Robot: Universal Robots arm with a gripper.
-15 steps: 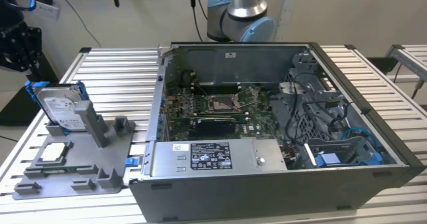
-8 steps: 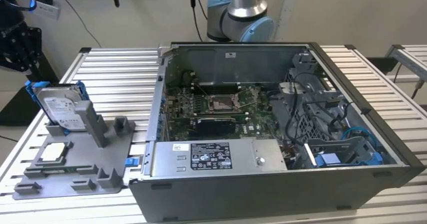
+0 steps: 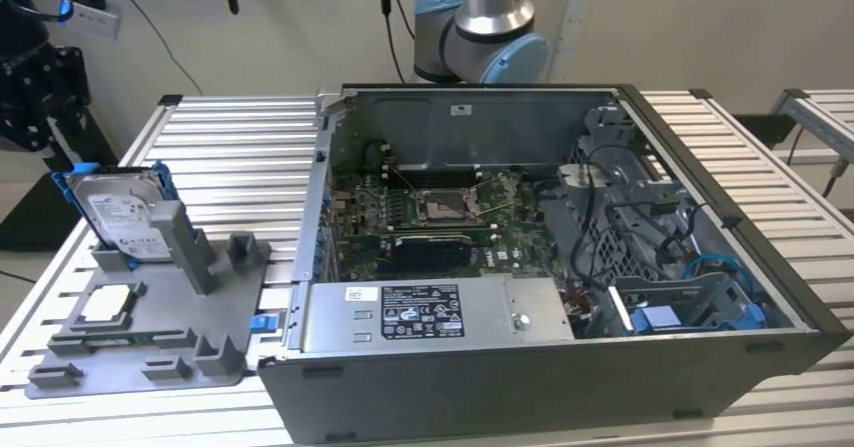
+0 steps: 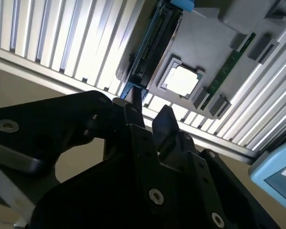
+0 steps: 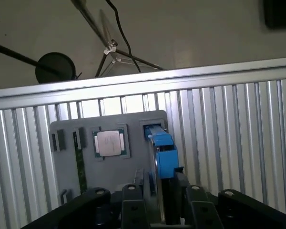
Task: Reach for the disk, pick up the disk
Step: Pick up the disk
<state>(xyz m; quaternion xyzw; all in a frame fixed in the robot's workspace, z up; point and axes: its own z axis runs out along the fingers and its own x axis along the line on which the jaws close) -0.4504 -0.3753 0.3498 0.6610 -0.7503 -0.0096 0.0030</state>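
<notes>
The disk stood on edge in its blue frame, slotted into the far end of a grey holder tray at the exterior view's left, on the slatted table. A small square chip lay flat in the tray's near end. Your gripper hung out past the table's edge, short of the disk, its fingers spread and holding nothing. At the exterior view's right sat an open computer case.

A slatted aluminium table is seen ahead of the gripper, a beige floor beyond its edge.
</notes>
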